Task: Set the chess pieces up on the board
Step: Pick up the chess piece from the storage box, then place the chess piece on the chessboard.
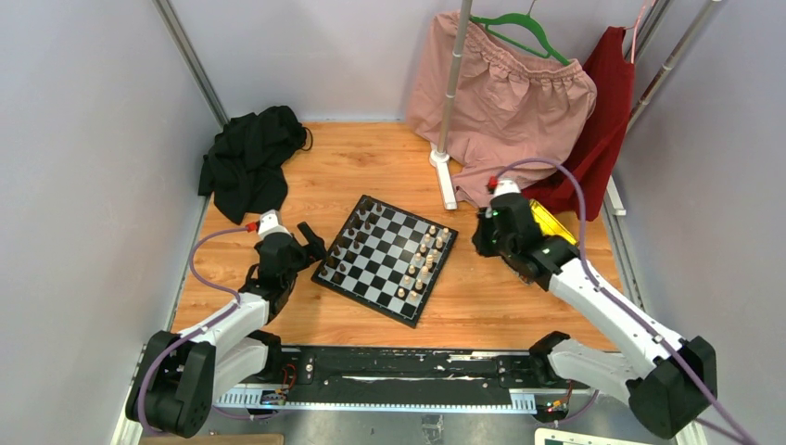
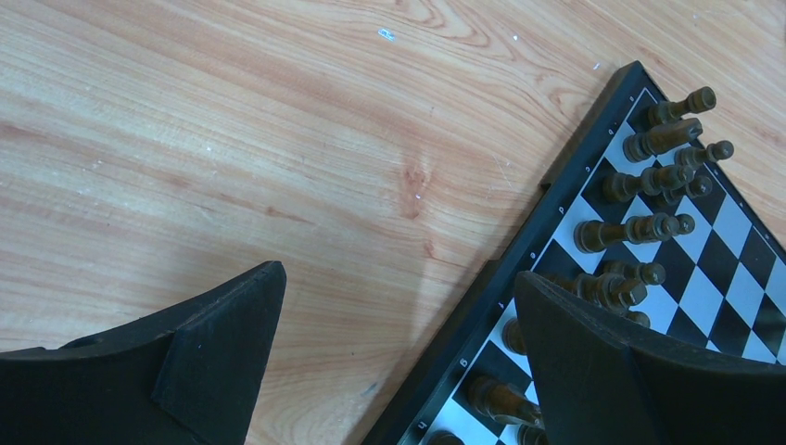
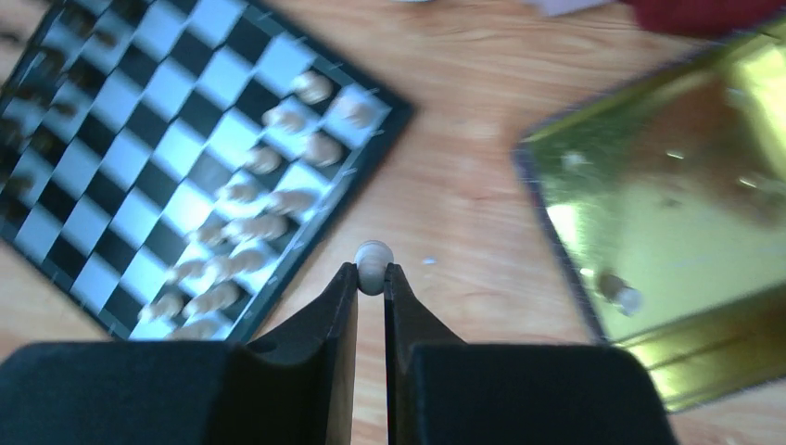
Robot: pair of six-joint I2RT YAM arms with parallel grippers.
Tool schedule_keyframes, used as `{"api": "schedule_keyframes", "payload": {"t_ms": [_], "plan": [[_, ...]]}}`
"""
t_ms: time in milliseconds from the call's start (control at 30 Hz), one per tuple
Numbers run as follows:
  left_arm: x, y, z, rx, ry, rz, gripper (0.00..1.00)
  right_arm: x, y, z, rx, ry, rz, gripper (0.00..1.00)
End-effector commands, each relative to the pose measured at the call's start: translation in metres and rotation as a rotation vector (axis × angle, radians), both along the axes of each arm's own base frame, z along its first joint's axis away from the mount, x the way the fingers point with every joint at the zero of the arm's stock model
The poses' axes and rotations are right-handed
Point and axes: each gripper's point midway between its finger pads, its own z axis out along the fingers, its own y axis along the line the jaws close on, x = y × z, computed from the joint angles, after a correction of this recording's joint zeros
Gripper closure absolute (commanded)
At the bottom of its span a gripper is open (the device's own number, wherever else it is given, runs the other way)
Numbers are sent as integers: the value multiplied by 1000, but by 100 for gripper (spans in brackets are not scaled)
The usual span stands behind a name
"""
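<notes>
pale piece [image 3: 373, 259], nipped by right claw [image 3: 371, 273]

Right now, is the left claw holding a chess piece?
No, the left gripper is open and empty, hovering over the table beside the board.

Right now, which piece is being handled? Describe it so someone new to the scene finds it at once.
Find the board, then the gold tray to its right. Over the bare wood between them, the right gripper pinches a pale piece at its tip. The other pale pieces stand in rows on the board; this one alone is gripped.
</notes>
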Motion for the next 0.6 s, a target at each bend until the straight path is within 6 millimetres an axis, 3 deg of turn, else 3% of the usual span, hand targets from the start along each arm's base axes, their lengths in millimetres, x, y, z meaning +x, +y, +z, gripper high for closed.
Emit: {"api": "schedule_keyframes", "payload": {"t_ms": [0, 267, 567], "plan": [[9, -2, 14, 11, -45, -6, 0, -33, 46, 1, -95, 42, 226, 100], [9, -3, 14, 12, -43, -8, 0, -85, 130, -6, -243, 50, 551, 100], [10, -3, 14, 12, -43, -9, 0, -121, 184, -37, -348, 106, 743, 100]]}}
